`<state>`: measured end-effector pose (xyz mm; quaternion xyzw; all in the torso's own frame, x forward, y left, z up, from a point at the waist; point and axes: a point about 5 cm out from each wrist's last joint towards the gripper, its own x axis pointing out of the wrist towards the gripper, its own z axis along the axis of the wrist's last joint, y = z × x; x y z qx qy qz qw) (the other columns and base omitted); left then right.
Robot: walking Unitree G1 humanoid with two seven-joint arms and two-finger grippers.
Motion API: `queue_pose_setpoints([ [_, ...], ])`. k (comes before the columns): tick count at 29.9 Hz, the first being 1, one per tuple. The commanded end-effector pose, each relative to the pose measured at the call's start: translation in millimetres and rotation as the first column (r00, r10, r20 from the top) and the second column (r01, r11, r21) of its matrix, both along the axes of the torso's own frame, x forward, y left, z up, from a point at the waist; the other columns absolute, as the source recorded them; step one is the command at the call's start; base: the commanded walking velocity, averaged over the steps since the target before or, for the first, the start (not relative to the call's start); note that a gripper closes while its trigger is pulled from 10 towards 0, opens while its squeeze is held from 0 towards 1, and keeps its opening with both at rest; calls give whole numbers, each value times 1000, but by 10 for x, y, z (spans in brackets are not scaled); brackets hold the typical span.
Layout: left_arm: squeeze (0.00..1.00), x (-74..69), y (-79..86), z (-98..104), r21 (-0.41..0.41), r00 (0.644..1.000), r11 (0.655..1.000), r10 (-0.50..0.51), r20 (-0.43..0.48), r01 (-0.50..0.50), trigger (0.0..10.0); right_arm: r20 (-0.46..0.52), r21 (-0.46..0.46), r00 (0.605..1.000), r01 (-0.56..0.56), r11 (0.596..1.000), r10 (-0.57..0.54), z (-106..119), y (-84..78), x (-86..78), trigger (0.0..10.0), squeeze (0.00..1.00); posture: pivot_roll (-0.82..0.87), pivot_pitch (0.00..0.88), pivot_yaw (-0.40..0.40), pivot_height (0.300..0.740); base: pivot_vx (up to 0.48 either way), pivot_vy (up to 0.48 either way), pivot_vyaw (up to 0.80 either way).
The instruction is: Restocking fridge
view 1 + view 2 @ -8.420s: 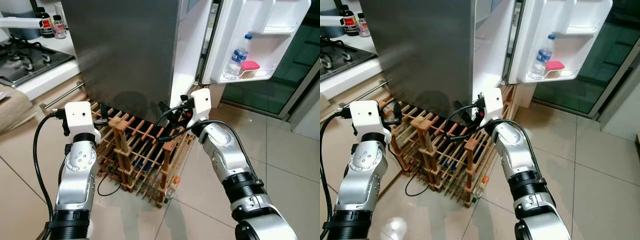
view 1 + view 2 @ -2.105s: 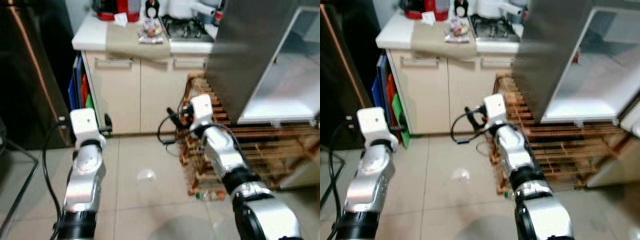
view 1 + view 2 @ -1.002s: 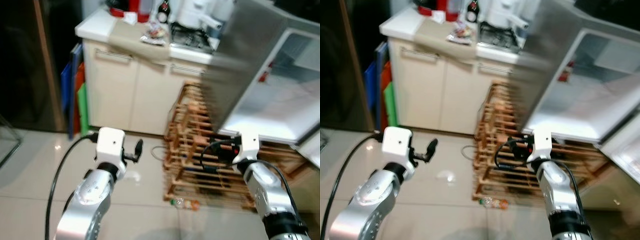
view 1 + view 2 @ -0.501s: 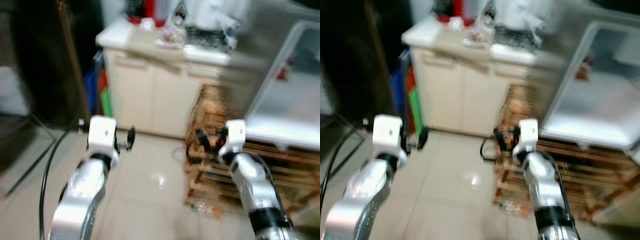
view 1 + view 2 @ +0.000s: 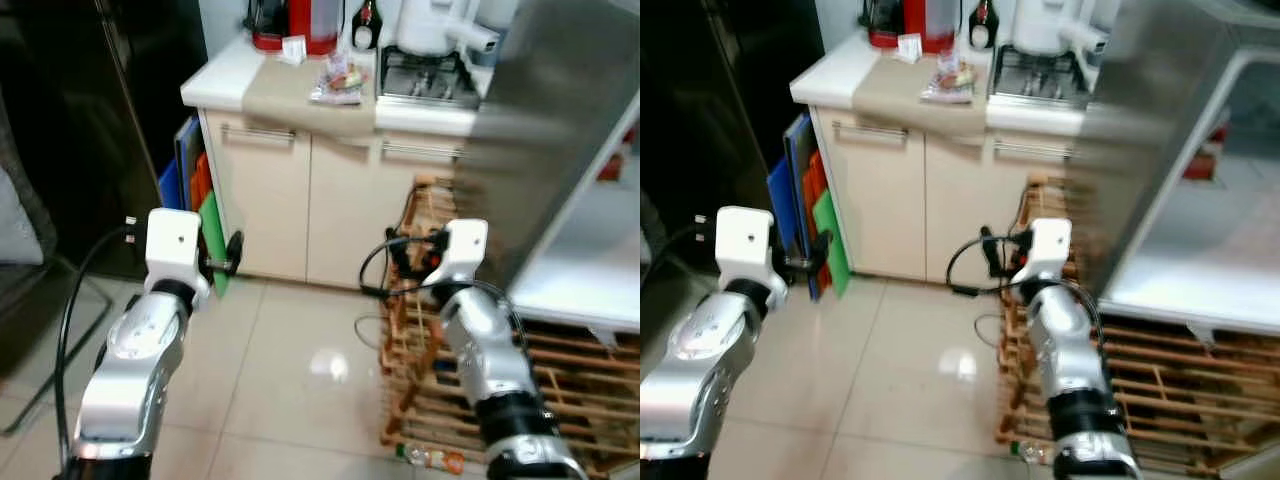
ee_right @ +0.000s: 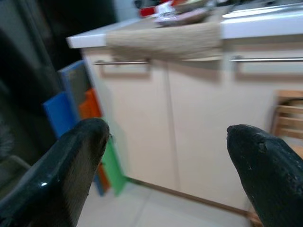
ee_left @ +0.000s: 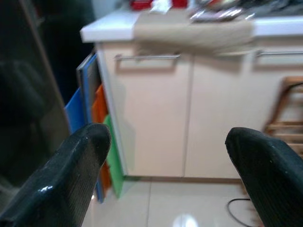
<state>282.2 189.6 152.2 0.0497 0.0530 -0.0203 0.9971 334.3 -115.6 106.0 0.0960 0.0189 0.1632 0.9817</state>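
Note:
The fridge's steel side [image 5: 560,90] stands at the right, with its white open inside [image 5: 600,250] below it. A wooden rack [image 5: 500,400] sits low beside the fridge, and a small plastic bottle [image 5: 432,459] lies on the floor at its foot. My left gripper [image 5: 232,262] is held up in front of the cabinet, open with nothing in it; its fingers [image 7: 71,175] are spread wide in the left wrist view. My right gripper [image 5: 400,265] hovers by the rack's near corner, open too, its fingers [image 6: 270,175] well apart and holding nothing.
A cream cabinet [image 5: 300,200] with bar handles carries a counter with a hob [image 5: 430,75], a red appliance [image 5: 300,20] and a snack packet [image 5: 335,80]. Blue, orange and green boards [image 5: 200,190] lean at its left side. A dark glass door stands far left. Tiled floor [image 5: 290,390] lies ahead.
The camera has swung away from the open fridge door toward the counter and the picture is somewhat blurred. Both grippers stay open with nothing in them, raised as before.

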Motion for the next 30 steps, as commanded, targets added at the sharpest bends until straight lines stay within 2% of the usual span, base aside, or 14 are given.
queue_pose_setpoints([
  [1,0,26,-86,49,-8,999,999,-36,26,37,10000,15,-19,999,28,999,-28,33,-120,20,10000,0,-2,0,3,740,450,0,0],
  [5,0,66,-83,60,-7,999,999,-38,38,39,10000,15,-29,1000,23,999,-23,30,-99,33,10000,0,-1,0,-2,740,442,0,0],
  [10,0,101,-45,72,3,999,1000,-13,47,13,10000,21,-26,1000,15,1000,-15,50,-74,61,10000,0,0,0,-1,740,371,298,0],
  [22,0,124,-96,132,19,998,1000,-11,63,9,10000,12,-24,1000,-20,999,21,63,2,99,10000,0,6,0,-18,740,0,468,0],
  [24,0,124,-118,155,27,997,1000,-13,80,11,10000,10,-22,1000,-21,1000,21,62,0,105,10000,0,7,0,-21,740,0,441,-737],
  [30,0,138,-189,148,45,997,999,-12,82,9,10000,16,-24,1000,-24,999,24,88,-10,139,10000,0,8,0,-31,740,0,0,-649],
])
